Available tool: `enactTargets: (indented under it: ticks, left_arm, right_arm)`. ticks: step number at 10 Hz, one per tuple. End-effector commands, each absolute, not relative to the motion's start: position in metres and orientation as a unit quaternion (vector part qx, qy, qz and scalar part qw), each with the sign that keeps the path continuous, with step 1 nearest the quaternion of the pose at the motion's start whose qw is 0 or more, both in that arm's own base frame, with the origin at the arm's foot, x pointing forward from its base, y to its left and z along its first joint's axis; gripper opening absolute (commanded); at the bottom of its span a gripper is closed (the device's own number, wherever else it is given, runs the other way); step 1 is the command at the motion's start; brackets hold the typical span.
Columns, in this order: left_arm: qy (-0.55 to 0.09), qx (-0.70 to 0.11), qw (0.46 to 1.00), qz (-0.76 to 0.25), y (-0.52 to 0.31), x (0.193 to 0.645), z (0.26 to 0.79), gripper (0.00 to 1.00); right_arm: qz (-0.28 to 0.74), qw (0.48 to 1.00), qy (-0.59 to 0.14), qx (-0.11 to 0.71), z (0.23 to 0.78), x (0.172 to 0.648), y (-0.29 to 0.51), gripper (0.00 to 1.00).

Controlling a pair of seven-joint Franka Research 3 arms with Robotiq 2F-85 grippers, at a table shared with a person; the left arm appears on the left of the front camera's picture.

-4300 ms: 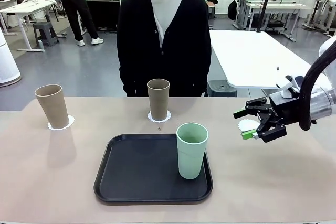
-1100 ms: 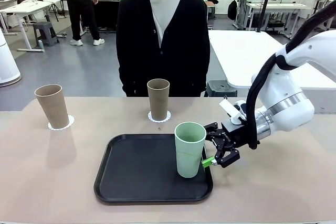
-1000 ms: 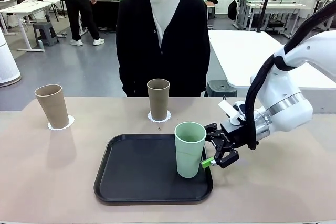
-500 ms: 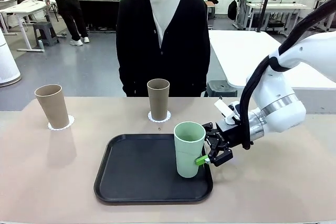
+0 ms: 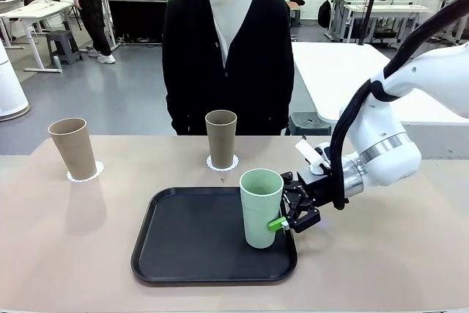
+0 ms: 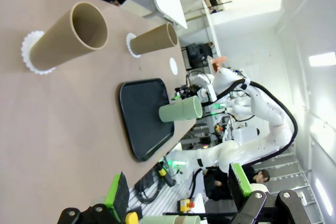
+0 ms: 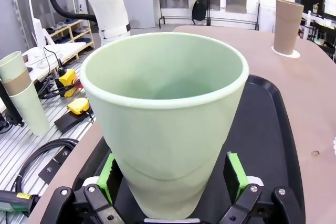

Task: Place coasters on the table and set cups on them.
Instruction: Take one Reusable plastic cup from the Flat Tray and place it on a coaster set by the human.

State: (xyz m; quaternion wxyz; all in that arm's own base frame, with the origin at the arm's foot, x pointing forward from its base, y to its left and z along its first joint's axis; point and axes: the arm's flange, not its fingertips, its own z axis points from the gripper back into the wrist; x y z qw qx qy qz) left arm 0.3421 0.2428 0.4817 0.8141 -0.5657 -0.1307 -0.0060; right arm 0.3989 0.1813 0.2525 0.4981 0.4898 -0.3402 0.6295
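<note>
Where the right arm reaches in from the side, these are the facts:

Right gripper [image 5: 287,213]: black fingers with green pads, set either side of the lower half of the pale mint green tapered tumbler [image 5: 259,208]; in the right wrist view the pads [image 7: 108,176] lie against or just beside the tumbler's wall on both sides, and firm contact cannot be told.

Mint tumbler: upright at the right-hand near part of the black rounded-corner tray [image 5: 189,241]; whether its base rests on the tray or is just clear of it cannot be told.

Tray: lies on the wide beige matte table [image 5: 66,254], near the middle, towards the robot's edge.

Middle tan-brown tumbler [image 5: 220,139]: upright on a small round white lacy paper coaster [image 5: 223,165], just beyond the tray's far edge, in front of the person in the black cardigan [image 5: 229,49].

Left tan-brown tumbler [image 5: 72,148]: upright on a second white lacy coaster [image 5: 85,174], well apart to the table's left.

Third white coaster [image 6: 173,65]: seen in the left wrist view, bare on the table beyond the tray, with no cup on it.

Left gripper [image 6: 176,188]: fingers spread wide apart, nothing between them, held above the table.
</note>
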Motion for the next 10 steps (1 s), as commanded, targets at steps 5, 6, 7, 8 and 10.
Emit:
enactTargets:
  ticks: [5,6,7,8,10]
  left_arm:
    - [-0.135,-0.569,0.811,-0.007,0.243,0.341,0.483,1.00]
    - [-0.135,-0.569,0.811,-0.007,0.243,0.341,0.483,1.00]
    - [-0.135,-0.569,0.811,-0.007,0.243,0.341,0.483,1.00]
    - [-0.135,-0.569,0.811,-0.007,0.243,0.341,0.483,1.00]
    - [-0.135,-0.569,0.811,-0.007,0.243,0.341,0.483,1.00]
  right_arm:
    - [0.626,0.482,-0.348,0.504,0.244,0.400,0.203,1.00]
    - [0.624,0.481,-0.347,0.510,0.242,0.400,0.206,1.00]
    - [0.623,0.479,-0.348,0.512,0.242,0.398,0.208,1.00]
    - [0.623,0.475,-0.350,0.513,0.241,0.396,0.210,1.00]
    - [0.619,0.463,-0.361,0.522,0.242,0.396,0.213,1.00]
